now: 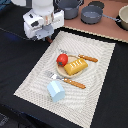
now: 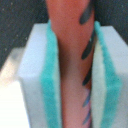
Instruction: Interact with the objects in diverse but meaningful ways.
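Note:
In the wrist view a long reddish-brown sausage stick [image 2: 72, 45] with dark grill marks stands between my gripper's [image 2: 74, 80] teal pads [image 2: 50, 85], which press on both its sides. The exterior view puts my gripper [image 1: 48, 38] low just left of the far left corner of the striped placemat [image 1: 100, 90]. A red tomato [image 1: 62, 59] and a yellow ridged bread block [image 1: 76, 66] lie together on a small plate [image 1: 65, 74] mid-mat. The pale blue block [image 1: 55, 91] stands on the mat's near part.
A wooden-handled fork [image 1: 82, 57] lies behind the plate and a fork [image 1: 67, 81] in front of it. Grey pots [image 1: 92, 14] stand on the wooden surface at the back. A black cloth [image 1: 15, 60] surrounds the mat.

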Motion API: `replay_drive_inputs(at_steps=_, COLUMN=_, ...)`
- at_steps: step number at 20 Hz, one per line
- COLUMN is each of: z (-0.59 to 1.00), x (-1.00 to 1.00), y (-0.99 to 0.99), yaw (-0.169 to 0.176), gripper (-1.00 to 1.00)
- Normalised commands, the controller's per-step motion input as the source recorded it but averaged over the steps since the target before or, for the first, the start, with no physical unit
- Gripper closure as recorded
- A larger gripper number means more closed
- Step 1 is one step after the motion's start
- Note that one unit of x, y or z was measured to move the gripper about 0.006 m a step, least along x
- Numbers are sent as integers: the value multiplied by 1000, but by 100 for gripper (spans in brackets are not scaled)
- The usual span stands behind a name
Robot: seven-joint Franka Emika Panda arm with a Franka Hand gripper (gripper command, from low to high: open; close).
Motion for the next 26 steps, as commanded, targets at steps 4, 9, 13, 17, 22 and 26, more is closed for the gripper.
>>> replay_drive_inputs(at_steps=4, z=483, x=-637, y=-61, yaw=-83, gripper=100)
replay_drive_inputs(at_steps=9, z=1000, x=-410, y=-26, yaw=-122, gripper=100)
replay_drive_inputs(at_steps=13, z=1000, x=205, y=0, yaw=-99, gripper=100)
replay_drive_inputs(at_steps=17, z=810, x=532, y=16, yaw=-78, gripper=100)
replay_drive_inputs(at_steps=22, z=666, x=861, y=6, yaw=-16, gripper=100)
replay_drive_inputs(at_steps=26, z=594, x=1000, y=0, yaw=0, gripper=100)
